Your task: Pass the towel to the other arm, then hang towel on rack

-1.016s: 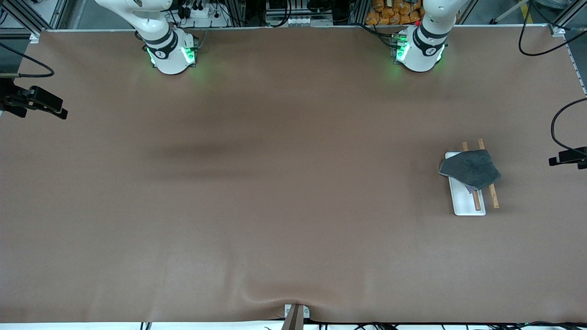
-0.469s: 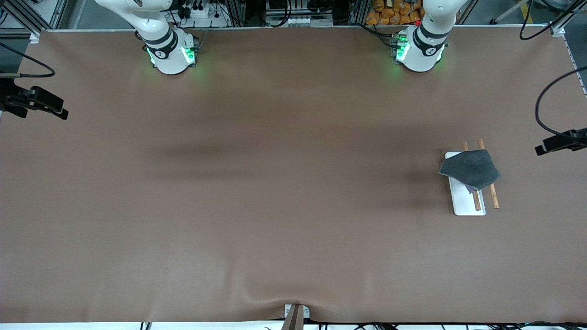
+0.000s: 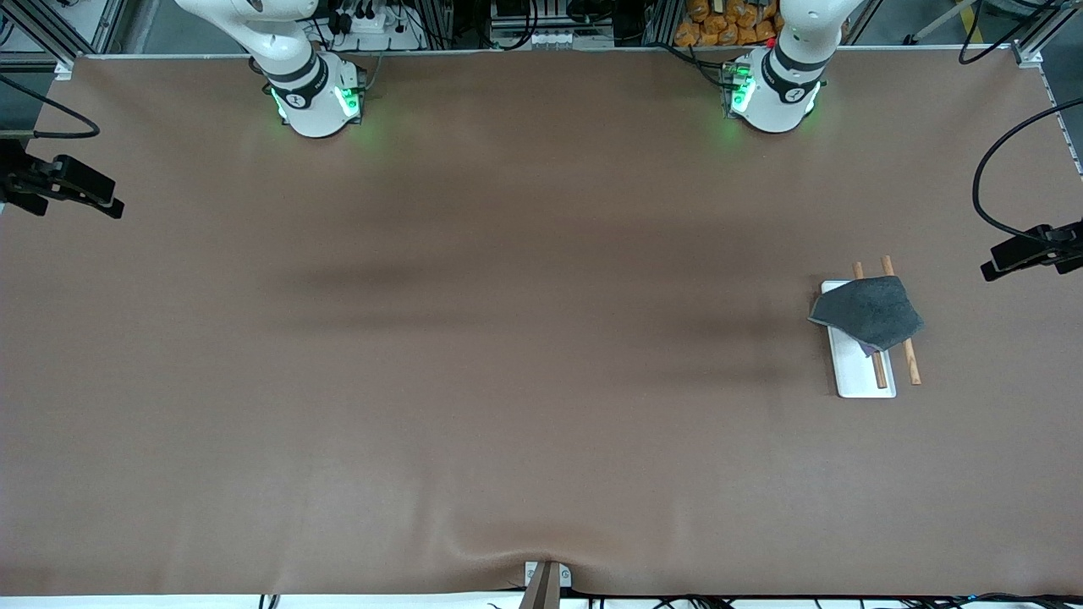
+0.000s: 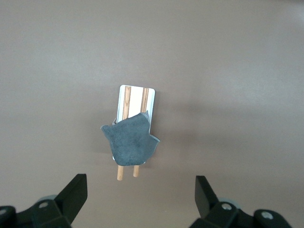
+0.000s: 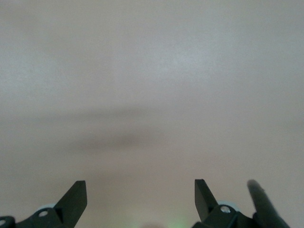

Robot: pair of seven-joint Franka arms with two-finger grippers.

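Now, towel (image 3: 868,313): soft, light, draped on rack (image 3: 863,381), right of frame.
Hold: bunched top fold.
Left claw (image 4: 140,197): wide, empty.
Right claw (image 5: 140,197): wide, waiting.

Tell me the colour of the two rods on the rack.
Light brown wood, clearest in the left wrist view: the rods show beside the dark grey towel.

One towel (image 3: 870,311) is in sight, dark grey. One rack (image 3: 856,376) is there, with one white base and two wooden rods (image 3: 911,365). Two arms stand at one brown counter (image 3: 474,338), and each carries one hand: the left hand (image 4: 140,202) and the right hand (image 5: 140,202), two in all. Each hand shows two black fingers (image 4: 73,194), four fingers altogether, spread wide apart on both.
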